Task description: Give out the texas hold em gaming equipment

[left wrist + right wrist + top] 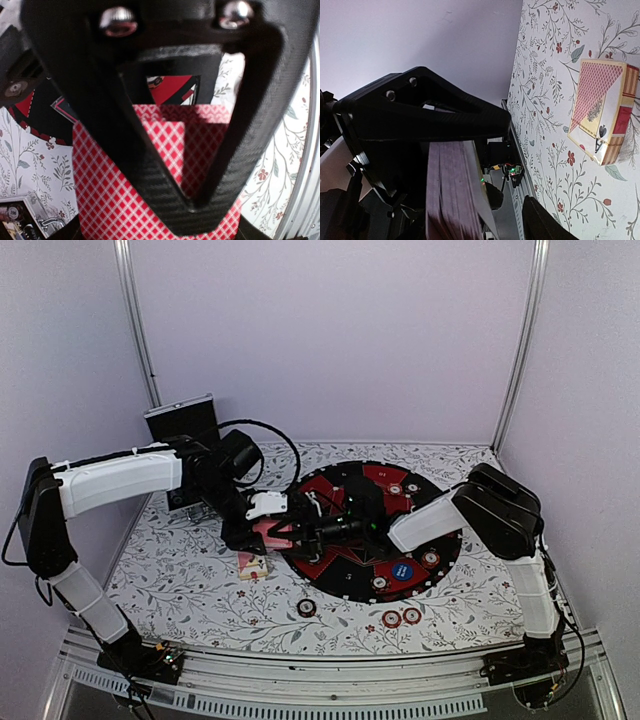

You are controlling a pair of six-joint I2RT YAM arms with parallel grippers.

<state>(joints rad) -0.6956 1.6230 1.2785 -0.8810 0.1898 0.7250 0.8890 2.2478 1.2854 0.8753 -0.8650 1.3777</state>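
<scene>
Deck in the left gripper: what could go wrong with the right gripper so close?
The right gripper stands open around the whole deck edge, so it may take several cards, not one. The left gripper holds the deck above the table; a hard tug could loosen it and spill cards.

White-shelled arms [120, 480] carry black joints [40, 520] and cables [283, 437] (silver screws [118, 20] stud the left claw [189, 202]).

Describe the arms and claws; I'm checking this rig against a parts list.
The left arm and right arm have white shells, black joints and black cables. The left claw and right claw have black triangular fingers; the left's shows fine ridges and silver screws.
</scene>
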